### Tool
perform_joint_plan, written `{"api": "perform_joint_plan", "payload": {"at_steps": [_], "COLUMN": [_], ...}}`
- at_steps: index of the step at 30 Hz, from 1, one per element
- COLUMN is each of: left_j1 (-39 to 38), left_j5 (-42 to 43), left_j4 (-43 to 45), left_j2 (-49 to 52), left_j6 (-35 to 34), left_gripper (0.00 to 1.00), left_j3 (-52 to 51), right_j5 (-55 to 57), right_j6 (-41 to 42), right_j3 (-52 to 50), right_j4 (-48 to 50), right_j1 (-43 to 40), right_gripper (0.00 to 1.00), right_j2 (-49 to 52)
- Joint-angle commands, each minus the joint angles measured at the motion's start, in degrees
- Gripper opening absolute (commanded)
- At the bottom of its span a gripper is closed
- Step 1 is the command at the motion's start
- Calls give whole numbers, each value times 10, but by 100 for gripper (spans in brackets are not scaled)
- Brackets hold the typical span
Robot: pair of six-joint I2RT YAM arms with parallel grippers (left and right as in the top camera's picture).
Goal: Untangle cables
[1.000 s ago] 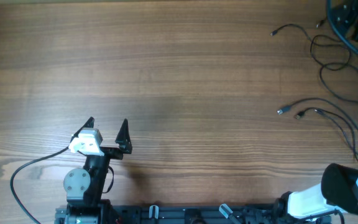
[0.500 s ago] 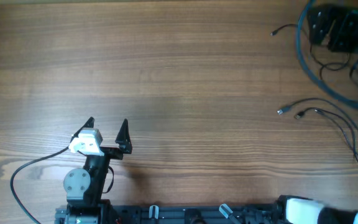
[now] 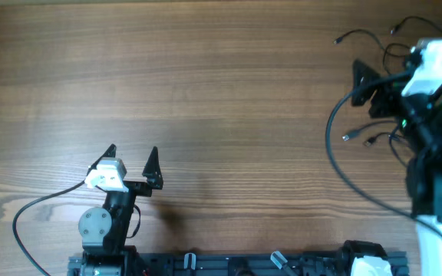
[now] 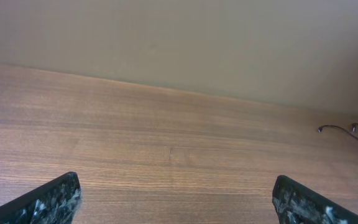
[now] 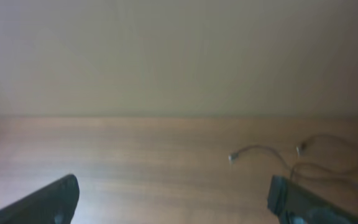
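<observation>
Thin black cables (image 3: 394,54) lie tangled at the table's far right, with loose plug ends (image 3: 357,139) pointing left. My right gripper (image 3: 364,90) hovers over this tangle, pointing left, and is open and empty. In the right wrist view (image 5: 176,200) the fingers are wide apart, and a cable loop (image 5: 319,163) lies ahead to the right. My left gripper (image 3: 133,156) is open and empty near the front left, far from the cables. The left wrist view (image 4: 176,199) shows bare wood between the fingers and cable ends (image 4: 347,129) far off at the right.
The right arm's own thick black cable (image 3: 334,153) loops out to the left of the arm over the table. The left arm's cable (image 3: 29,211) curls at the front left. A wall stands behind the table's far edge (image 4: 166,88).
The right arm has swung in from the right edge and top right corner, and now sits over the cable tangle. The left arm has not moved.
</observation>
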Motion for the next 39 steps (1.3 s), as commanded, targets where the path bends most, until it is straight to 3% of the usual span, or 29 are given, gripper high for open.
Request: {"api": "perform_joint_plan", "payload": {"at_steps": [1, 6, 18, 24, 32, 39], "left_j1": [5, 5, 5, 5, 5, 5], "left_j5": [-5, -5, -5, -5, -5, -5], "left_j4": [-5, -5, -5, -5, -5, -5], "left_j2": [-5, -5, -5, -5, -5, -5], "left_j6": [-3, -3, -3, -3, -3, -3], "left_gripper": [100, 100, 100, 100, 100, 100], "left_j3": [-2, -2, -2, -2, -2, -2], "right_j5": [-20, -20, -20, -19, -16, -8], "right_j6": [-2, -4, -4, -4, -5, -6], "right_j3": [-106, -251, -451, -565, -575, -575], "right_j4": [95, 243, 459, 625, 613, 468], "right_j1": [22, 42, 42, 42, 42, 42], "right_gripper": [100, 100, 100, 100, 100, 100], "right_j2": [-63, -132, -216, -246, -257, -338]}}
